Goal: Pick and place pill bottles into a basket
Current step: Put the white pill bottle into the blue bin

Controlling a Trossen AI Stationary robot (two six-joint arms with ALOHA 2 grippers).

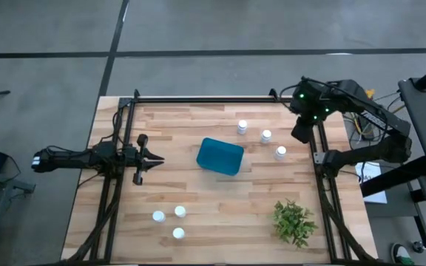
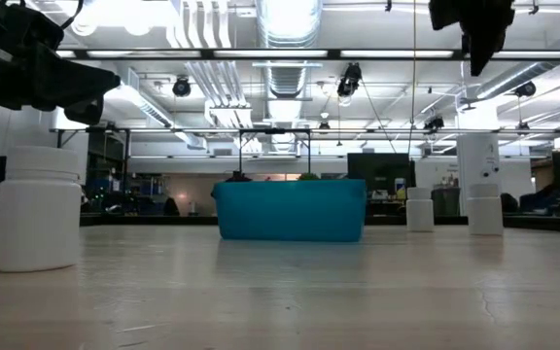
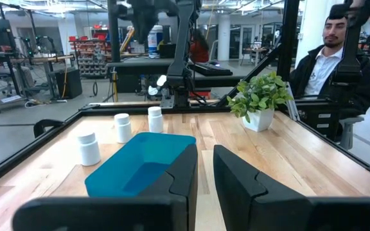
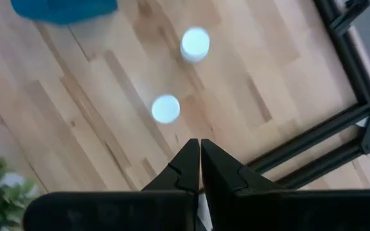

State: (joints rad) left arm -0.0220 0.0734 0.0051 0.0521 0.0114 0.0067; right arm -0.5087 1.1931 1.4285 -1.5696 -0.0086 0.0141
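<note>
From the high view, nothing was binned: teal basket [image 1: 220, 156] sat empty, three pill bottles [image 1: 263, 137] at its 2 o'clock, three at 7. Left gripper [image 1: 156, 159] nearly closed, empty. In my right wrist view, right gripper [image 4: 200, 149] was pinched together, empty.

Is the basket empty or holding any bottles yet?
Empty. The left wrist view shows the basket with a bare blue floor, and all six pill bottles stand on the table.
</note>
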